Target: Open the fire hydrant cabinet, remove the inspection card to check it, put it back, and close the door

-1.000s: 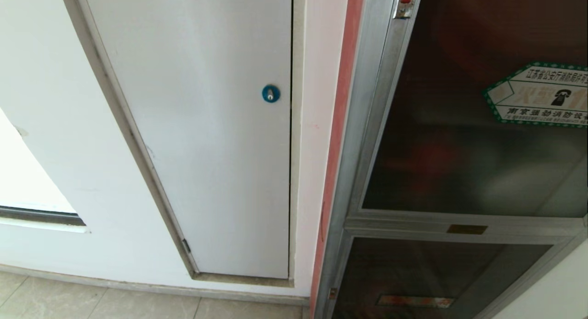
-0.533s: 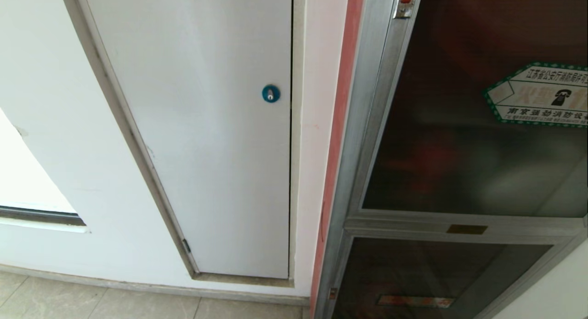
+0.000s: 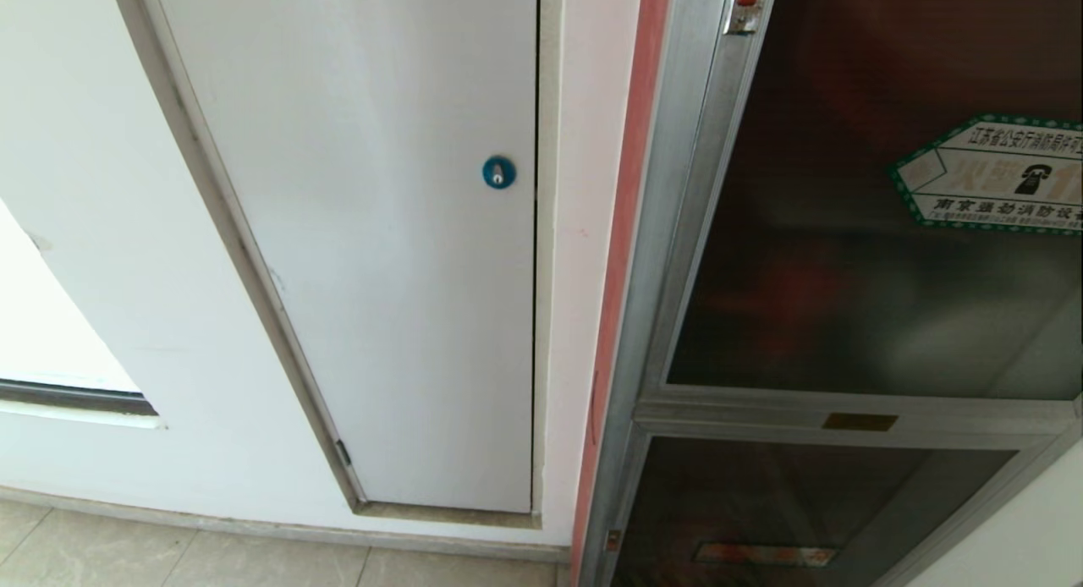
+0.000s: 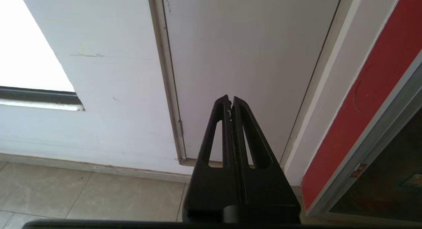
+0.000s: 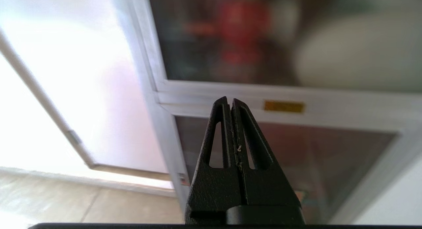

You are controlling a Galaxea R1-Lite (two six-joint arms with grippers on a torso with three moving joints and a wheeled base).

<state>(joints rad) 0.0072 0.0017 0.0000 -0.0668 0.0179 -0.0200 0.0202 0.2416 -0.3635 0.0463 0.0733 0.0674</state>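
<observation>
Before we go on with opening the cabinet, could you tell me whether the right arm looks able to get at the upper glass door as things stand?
Probably yes: the right gripper, shut and empty, faces the door of the cabinet with nothing visible between them.

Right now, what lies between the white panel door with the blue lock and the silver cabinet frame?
In the head view, a strip of white wall and the cabinet's red edging separate the white panel door from the silver frame.

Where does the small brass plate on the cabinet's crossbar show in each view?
Head: brass plate low right, on the crossbar under the door.
Left wrist: not in it.
Right wrist: plate just beside the shut right gripper tips.
Shared landmark: white panel door.
</observation>
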